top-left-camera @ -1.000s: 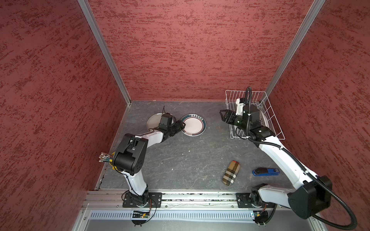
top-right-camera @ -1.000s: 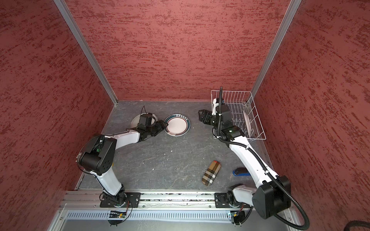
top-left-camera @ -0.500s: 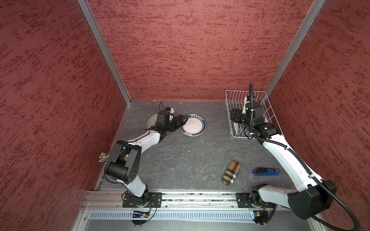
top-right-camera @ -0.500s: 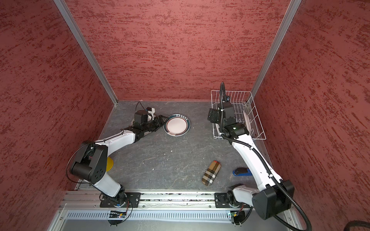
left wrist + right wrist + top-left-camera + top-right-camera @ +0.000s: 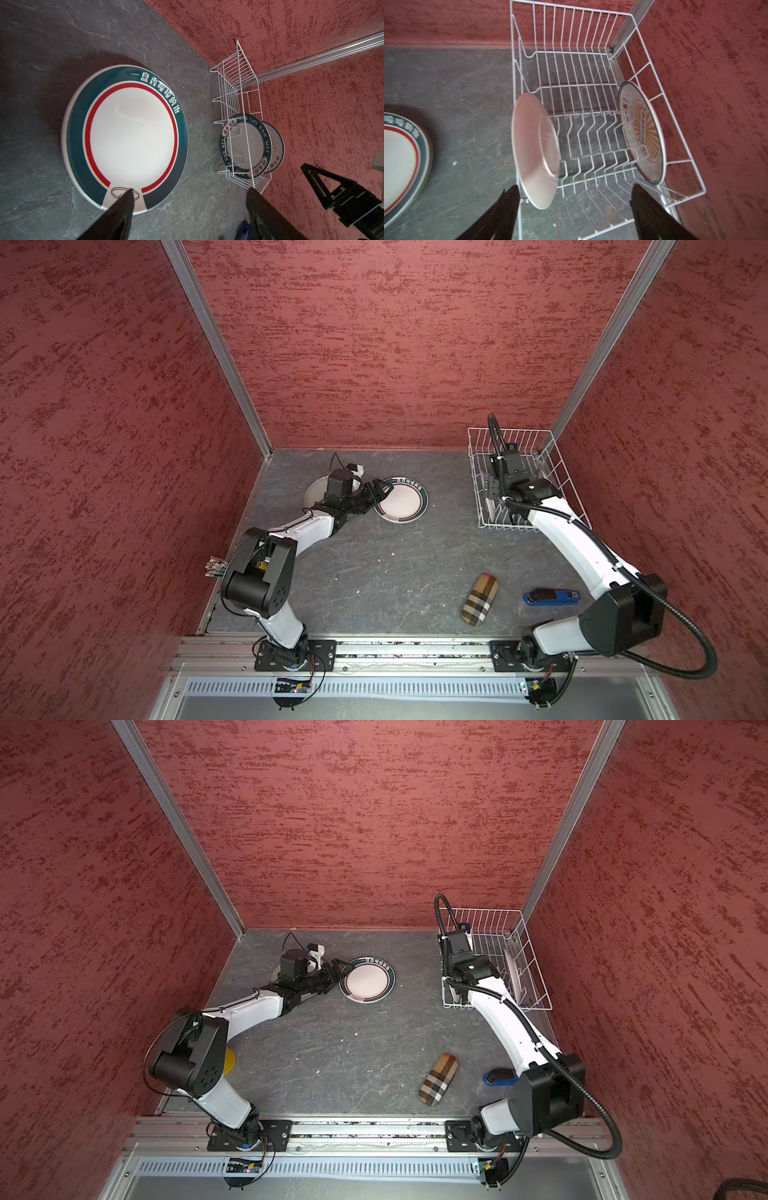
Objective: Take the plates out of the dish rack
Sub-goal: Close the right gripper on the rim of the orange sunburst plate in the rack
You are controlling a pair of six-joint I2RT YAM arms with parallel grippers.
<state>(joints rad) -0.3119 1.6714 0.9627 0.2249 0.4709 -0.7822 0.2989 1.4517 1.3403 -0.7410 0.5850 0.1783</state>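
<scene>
The white wire dish rack [image 5: 557, 472] stands in the back right corner. Two plates stand in it: one at its left end shows a pale back [image 5: 534, 149], one at its right end has an orange sunburst [image 5: 643, 133]. My right gripper [image 5: 575, 187] hovers open over the rack's left end, its fingers either side of the pale-backed plate's edge, not touching. A teal-rimmed lettered plate [image 5: 401, 499] lies flat on the table. My left gripper [image 5: 191, 190] is open above its left edge, one finger [image 5: 124, 199] over the rim. A pale plate [image 5: 313, 495] lies partly under the left arm.
A plaid case [image 5: 480, 603] and a blue stapler [image 5: 550, 597] lie front right near the right arm's base. A yellow disc [image 5: 228, 1060] shows behind the left arm's elbow. Red walls close in the back and both sides.
My right gripper has swung from left of the rack to over its left end. My left gripper has opened wider beside the teal-rimmed plate, which has stayed in place.
</scene>
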